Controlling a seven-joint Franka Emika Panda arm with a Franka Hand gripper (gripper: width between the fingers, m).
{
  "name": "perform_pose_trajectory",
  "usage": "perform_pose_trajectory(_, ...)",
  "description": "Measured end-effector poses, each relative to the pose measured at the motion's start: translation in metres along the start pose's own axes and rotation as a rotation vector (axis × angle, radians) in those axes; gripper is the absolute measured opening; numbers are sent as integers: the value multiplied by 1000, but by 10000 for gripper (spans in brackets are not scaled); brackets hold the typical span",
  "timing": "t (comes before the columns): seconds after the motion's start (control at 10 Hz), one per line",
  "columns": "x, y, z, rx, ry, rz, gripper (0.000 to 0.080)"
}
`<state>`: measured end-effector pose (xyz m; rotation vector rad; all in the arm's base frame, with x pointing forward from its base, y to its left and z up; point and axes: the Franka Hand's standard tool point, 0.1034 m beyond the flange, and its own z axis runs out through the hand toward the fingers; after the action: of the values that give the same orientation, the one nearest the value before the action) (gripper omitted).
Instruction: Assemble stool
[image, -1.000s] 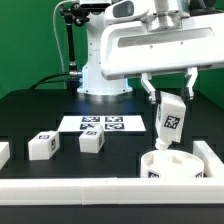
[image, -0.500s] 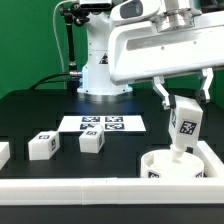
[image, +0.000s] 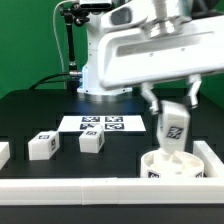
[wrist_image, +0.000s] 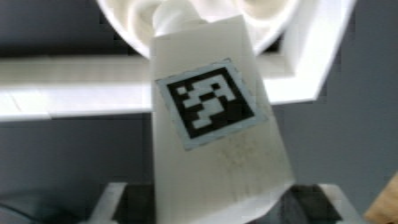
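A black tabletop (image: 30, 112) lies under a green backdrop (image: 30, 40), with white border rails (image: 100, 186) in front. Since half a second ago the gripper (image: 172, 108) has swung back toward the exterior view's left. It clamps the stool leg (image: 172, 130), which tilts over the round seat (image: 185, 168). Whether the leg's lower end touches the seat cannot be told. Two loose legs (image: 92, 142) (image: 41, 146) lie well apart from the seat, and a third white piece (image: 2, 153) is cut off at the edge.

Two loose legs (image: 41, 146) (image: 91, 142) (image: 3, 154) and one more leg (image: 172, 128) made three; there was also one round seat (image: 186, 165), one marker board (image: 103, 124), one claw (image: 171, 107).
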<state>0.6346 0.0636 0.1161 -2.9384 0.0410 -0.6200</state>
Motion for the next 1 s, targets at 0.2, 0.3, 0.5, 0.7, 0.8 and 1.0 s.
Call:
perform_pose_trajectory(0.2,-7,-16,2,15,0,7,323)
perform_pose_trajectory(0.3,-9,-18,2,25,-24,24,323)
perform_pose_trajectory(0.5,-6,-23,2,29,-19,21,323)
perform_pose_trajectory(0.7,-7,-23,3,29,-20,22,323)
perform_pose_trajectory(0.8,-7,-23,3,29,-21,17,323)
perform_pose_trajectory(1.0,-6,-30,2,37,-19,9,323)
